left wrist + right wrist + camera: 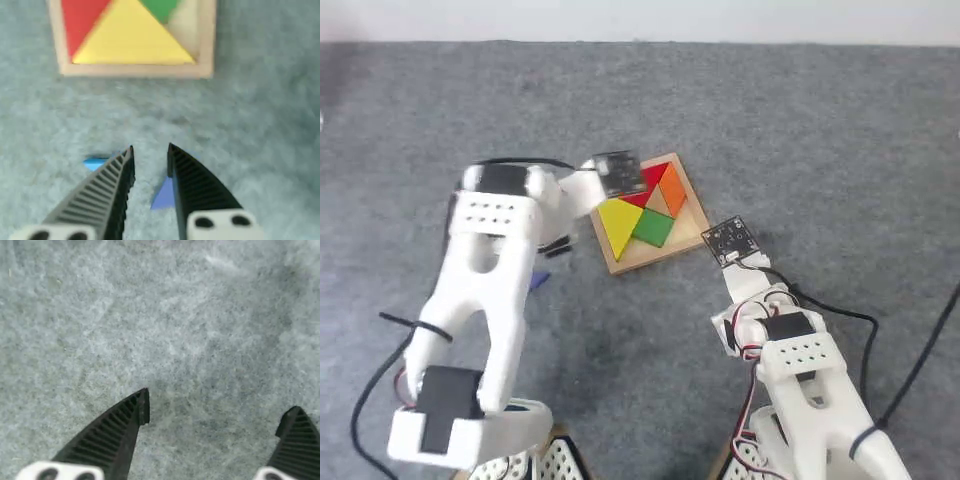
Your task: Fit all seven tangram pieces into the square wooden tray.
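Blue pieces (162, 197) lie beside the narrowly parted left gripper (150, 148), while the right gripper (220, 401) gapes wide.

Falls bright, soft and even from overhead; throws faint, diffuse shadows on the grey mat (820, 120) under the left arm (485, 270) and beside the tray (135, 70).

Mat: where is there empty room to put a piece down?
Most bare room is on the grey mat beyond the tray and out past the right arm. A bare strip also lies between the two arms, and under the open right gripper. It is crowded beside the tray where the left gripper hangs over blue pieces.
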Robot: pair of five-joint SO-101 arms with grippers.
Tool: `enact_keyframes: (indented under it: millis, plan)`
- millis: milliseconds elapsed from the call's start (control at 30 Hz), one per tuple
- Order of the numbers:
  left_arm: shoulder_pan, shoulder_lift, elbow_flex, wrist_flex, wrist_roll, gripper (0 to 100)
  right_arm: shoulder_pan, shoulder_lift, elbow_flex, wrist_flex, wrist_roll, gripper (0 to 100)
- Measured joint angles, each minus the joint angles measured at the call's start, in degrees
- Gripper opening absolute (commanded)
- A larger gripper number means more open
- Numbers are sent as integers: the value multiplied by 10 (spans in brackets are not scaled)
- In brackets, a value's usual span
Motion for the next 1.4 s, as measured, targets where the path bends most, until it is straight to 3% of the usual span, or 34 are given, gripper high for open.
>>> enact_keyframes:
  millis: [167, 367, 500, 667, 800, 1400]
  plan:
    - [-24, -2, 0, -37, 68, 175, 0, 0, 0, 0, 0, 401]
    - [-142, 23, 4, -136, 89, 217, 0, 0, 0, 0, 0, 401]
    - [-180, 108, -15, -135, 226, 214, 0, 0, 0, 0, 0, 401]
    - [-182, 210, -102, -64, 439, 214, 0, 0, 0, 0, 0, 401]
    - [-182, 251, -144, -49, 532, 214, 0, 0, 0, 0, 0, 401]
    - [-180, 382, -216, -49, 626, 196, 0, 0, 0, 0, 0, 401]
